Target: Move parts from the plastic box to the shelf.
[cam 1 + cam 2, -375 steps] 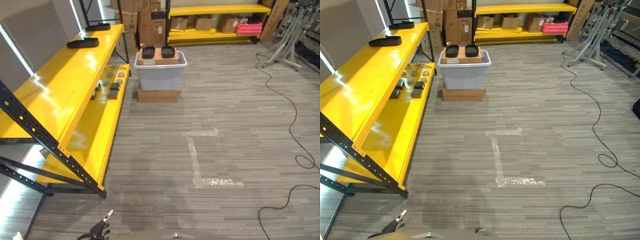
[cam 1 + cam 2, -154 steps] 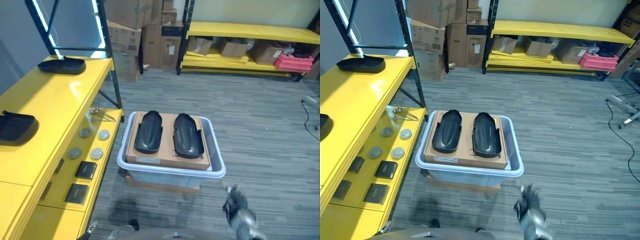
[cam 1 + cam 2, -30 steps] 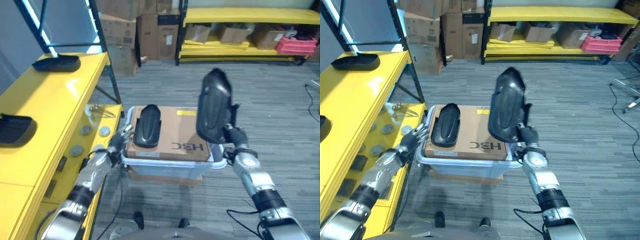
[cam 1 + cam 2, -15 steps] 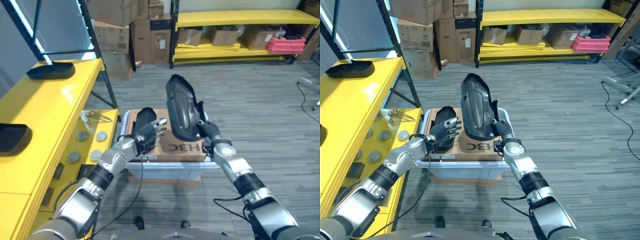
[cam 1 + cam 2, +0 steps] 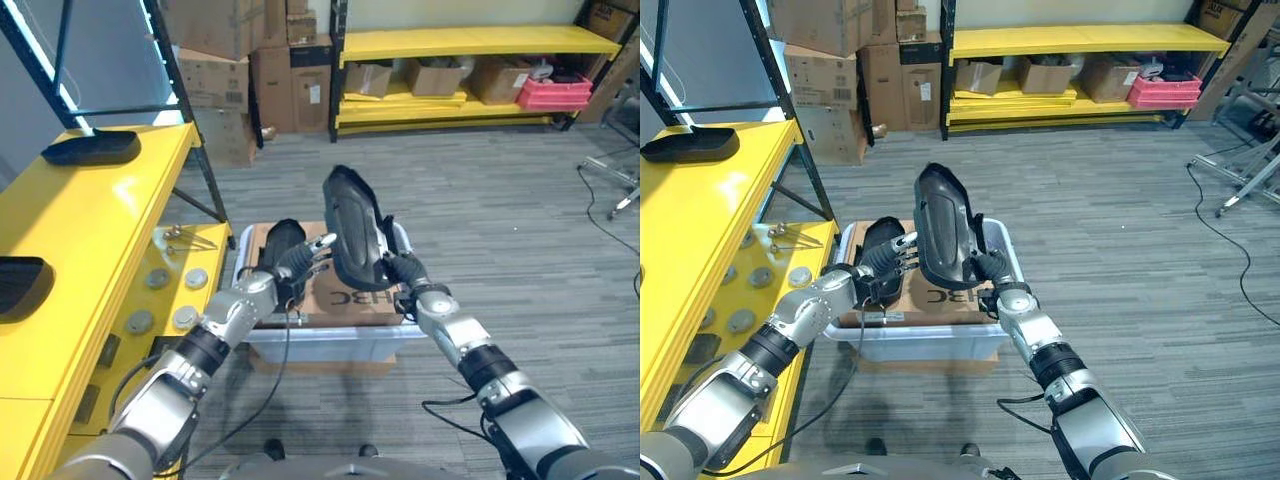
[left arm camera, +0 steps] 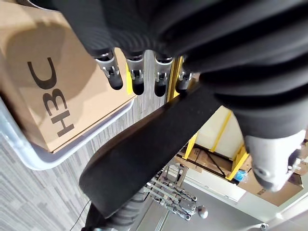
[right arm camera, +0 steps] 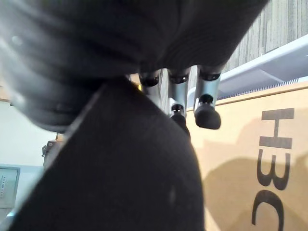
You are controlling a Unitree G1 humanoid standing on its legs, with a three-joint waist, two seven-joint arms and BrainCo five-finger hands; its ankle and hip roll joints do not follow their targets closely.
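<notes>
My right hand (image 5: 404, 272) is shut on the lower end of a long black curved part (image 5: 352, 225) and holds it upright over the grey plastic box (image 5: 330, 337). The left hand (image 5: 292, 268) is open, its straight fingers (image 6: 137, 77) beside that part's (image 6: 159, 139) left edge; I cannot tell whether they touch it. A second black part (image 5: 878, 238) lies on the cardboard carton (image 5: 950, 298) inside the box, partly hidden behind the left hand. In the right wrist view the held part (image 7: 120, 168) covers the palm, with the fingers (image 7: 204, 103) reaching past it.
A yellow shelf (image 5: 90, 230) runs along the left, with two black parts (image 5: 90, 150) (image 5: 15, 285) on its top level and several round discs (image 5: 165, 290) on the lower level. Stacked cardboard boxes (image 5: 225, 60) and another yellow rack (image 5: 450, 45) stand at the back.
The right hand has lifted the black part and carried it left over the box. The left hand has come up from the box's left rim to the part's side.
</notes>
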